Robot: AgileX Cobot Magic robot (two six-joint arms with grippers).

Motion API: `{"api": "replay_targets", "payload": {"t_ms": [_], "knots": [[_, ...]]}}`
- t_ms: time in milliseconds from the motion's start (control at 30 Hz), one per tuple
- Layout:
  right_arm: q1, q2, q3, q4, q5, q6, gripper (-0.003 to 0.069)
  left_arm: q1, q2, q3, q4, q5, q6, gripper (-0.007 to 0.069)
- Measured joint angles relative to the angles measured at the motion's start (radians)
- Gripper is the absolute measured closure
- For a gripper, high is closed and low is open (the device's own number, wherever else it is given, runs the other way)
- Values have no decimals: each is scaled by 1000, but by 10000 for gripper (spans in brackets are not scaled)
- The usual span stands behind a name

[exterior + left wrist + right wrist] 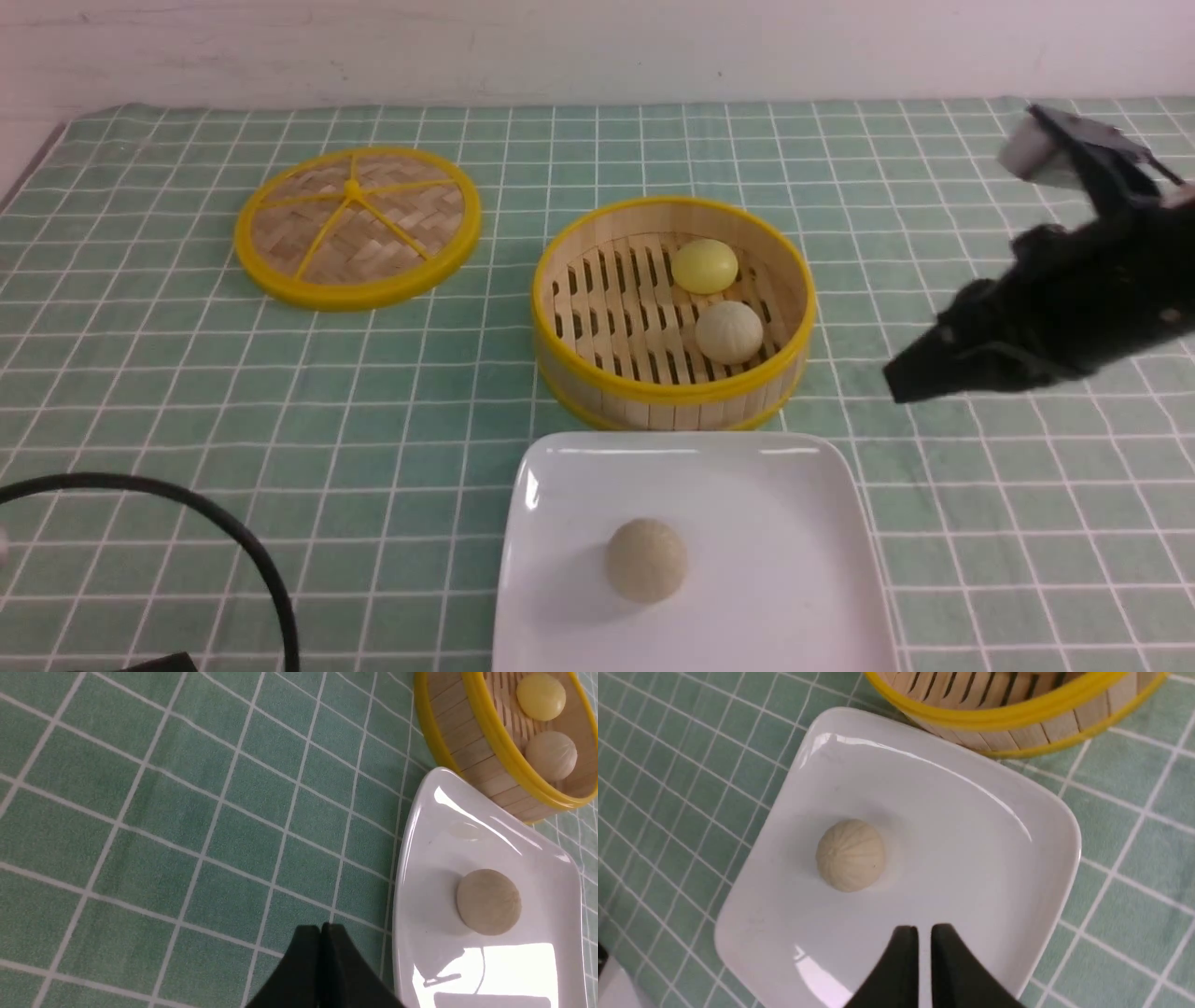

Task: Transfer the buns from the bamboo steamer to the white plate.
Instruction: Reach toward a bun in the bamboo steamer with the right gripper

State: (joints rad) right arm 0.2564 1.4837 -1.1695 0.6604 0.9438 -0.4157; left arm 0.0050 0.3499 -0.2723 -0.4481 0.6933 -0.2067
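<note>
The bamboo steamer (672, 390) stands mid-table, holding a smooth pale yellow bun (705, 266) and a cream pleated bun (729, 331). In front of it lies the white plate (794, 560) with one beige pleated bun (646, 558) left of its centre. My right gripper (901, 383) hangs right of the steamer, pointing down-left, its fingers nearly together and empty. In the right wrist view its tips (924, 933) show over the plate (971, 835), apart from that bun (851, 855). My left gripper (321, 927) is shut and empty over the cloth beside the plate (439, 858).
The steamer's flat woven lid (358, 226) with yellow rim lies at the back left. A black cable (233, 532) arcs over the front left corner. A green checked cloth covers the table; a white wall runs along the back.
</note>
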Motion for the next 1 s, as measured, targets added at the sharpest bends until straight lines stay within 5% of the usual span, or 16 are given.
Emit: {"api": "replay_targets", "payload": {"t_ms": [367,633,800,1000], "knots": [[194,373,-409,-502,-59,333,368,0,0,0,30,-10,3,606],[207,544,-479,-591,-207,446,307,0,0,0,30,-10,3,602],[207,616,-481,-593,-238,465,361,0,0,0,30,-10,3,602],[207,570,-488,-594,-173,463,625,0,0,-1,30,-10,3,599]]}}
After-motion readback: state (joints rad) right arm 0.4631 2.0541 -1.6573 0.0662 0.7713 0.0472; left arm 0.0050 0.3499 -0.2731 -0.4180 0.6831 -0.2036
